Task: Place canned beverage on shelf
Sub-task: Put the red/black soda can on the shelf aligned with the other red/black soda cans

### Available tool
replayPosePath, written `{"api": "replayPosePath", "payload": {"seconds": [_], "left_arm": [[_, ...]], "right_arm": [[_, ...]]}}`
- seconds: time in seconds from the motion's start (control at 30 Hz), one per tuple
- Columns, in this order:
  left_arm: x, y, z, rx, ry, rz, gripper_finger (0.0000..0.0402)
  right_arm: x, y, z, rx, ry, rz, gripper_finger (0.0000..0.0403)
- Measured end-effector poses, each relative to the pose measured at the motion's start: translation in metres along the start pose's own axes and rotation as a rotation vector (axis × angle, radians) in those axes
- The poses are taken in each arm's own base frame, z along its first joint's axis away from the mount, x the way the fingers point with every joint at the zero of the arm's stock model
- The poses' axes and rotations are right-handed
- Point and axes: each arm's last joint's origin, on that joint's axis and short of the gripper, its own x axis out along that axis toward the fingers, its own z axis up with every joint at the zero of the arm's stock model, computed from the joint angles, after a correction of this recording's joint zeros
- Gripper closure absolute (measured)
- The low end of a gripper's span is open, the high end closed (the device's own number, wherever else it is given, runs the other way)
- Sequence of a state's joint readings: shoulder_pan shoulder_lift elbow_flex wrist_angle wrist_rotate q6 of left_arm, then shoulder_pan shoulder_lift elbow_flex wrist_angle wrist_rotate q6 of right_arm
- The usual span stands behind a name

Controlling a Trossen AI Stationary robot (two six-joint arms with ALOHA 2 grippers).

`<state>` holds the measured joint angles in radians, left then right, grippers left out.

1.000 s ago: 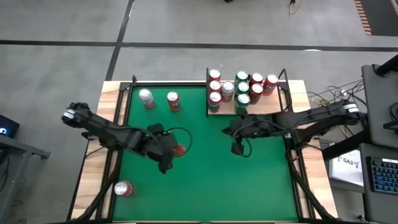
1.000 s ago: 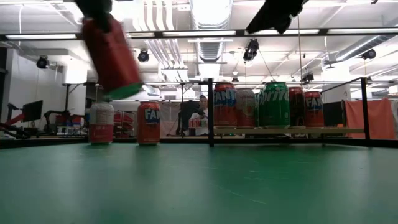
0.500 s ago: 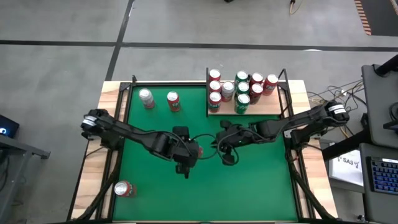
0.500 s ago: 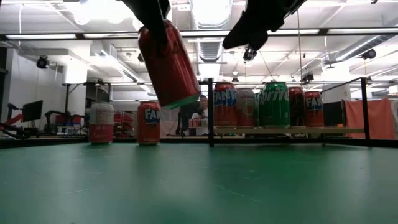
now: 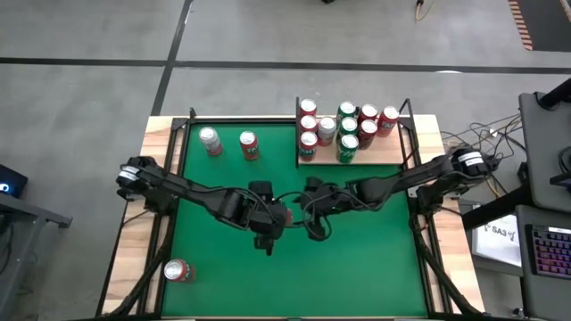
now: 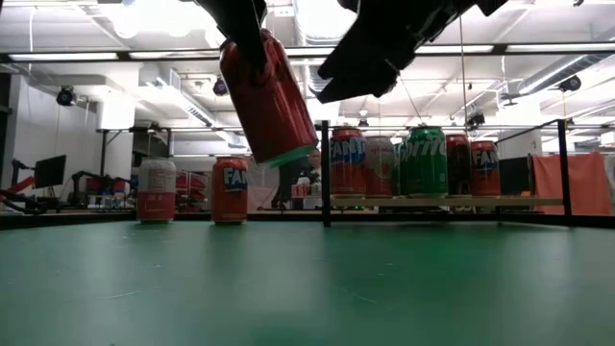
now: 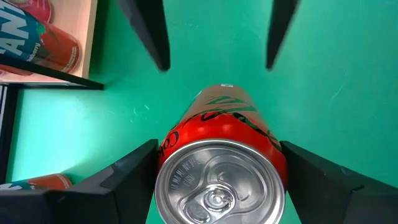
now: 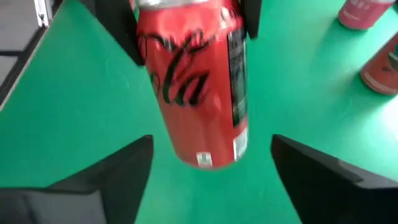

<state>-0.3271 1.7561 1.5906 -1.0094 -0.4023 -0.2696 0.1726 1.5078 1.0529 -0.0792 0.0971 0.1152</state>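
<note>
From above, we see the left gripper (image 5: 275, 217) near the middle of the green table (image 5: 375, 267), its fingers clamped on a red can (image 5: 284, 215). The right gripper (image 5: 308, 214) sits just beside it, facing it. The shelf (image 5: 375, 153) stands at the table's far edge, right of centre, crowded with red and green cans. 2 more cans stand on the felt left of the shelf, and 1 stands near the front left corner.

At table height, we see the red can (image 6: 270, 101) held tilted, well above the felt, with the right gripper (image 6: 370, 58) dark beside it. The shelf (image 6: 452, 202) carries its row of cans behind.

In the left wrist view, the fingers (image 7: 118, 183) grip the red can (image 7: 221, 168) on both sides, its silver top toward the camera.

In the right wrist view, the fingers (image 8: 106, 174) stand wide apart, the red can (image 8: 196, 87) between and beyond them, untouched.
</note>
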Motion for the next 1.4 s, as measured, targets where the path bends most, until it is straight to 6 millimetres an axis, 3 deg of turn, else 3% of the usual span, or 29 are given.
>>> {"api": "replayPosePath", "payload": {"seconds": [0.17,0.53,0.67,0.77,0.87,0.97,1.17,1.4], "left_arm": [[0.000,0.000,0.002,-0.010,-0.020,-0.004,0.0122],[0.000,0.000,0.004,-0.017,-0.042,-0.002,0.0122],[0.000,0.000,0.004,-0.015,-0.042,-0.002,0.0121],[-0.001,0.000,0.004,-0.010,-0.044,-0.006,0.0084],[-0.003,0.001,0.005,0.004,-0.055,0.005,0.0036],[-0.005,0.003,0.005,0.033,-0.069,0.047,0.0018],[-0.025,0.009,0.004,0.078,-0.149,0.168,0.0028],[-0.052,0.009,0.009,0.153,-0.312,0.177,0.0048]], "right_arm": [[0.012,0.001,0.000,0.001,-0.040,-0.003,0.0041],[0.044,0.004,-0.002,-0.050,-0.151,0.013,0.0039],[0.049,0.004,0.000,-0.060,-0.153,-0.007,0.0070],[0.048,0.004,0.001,-0.056,-0.154,-0.015,0.0111],[0.042,0.003,0.001,-0.034,-0.123,-0.024,0.0112],[0.031,0.001,0.001,-0.034,-0.080,-0.064,0.0112],[0.000,-0.007,0.001,-0.051,0.033,-0.224,0.0112],[-0.050,-0.015,-0.004,-0.014,0.049,-0.316,0.0112]]}}
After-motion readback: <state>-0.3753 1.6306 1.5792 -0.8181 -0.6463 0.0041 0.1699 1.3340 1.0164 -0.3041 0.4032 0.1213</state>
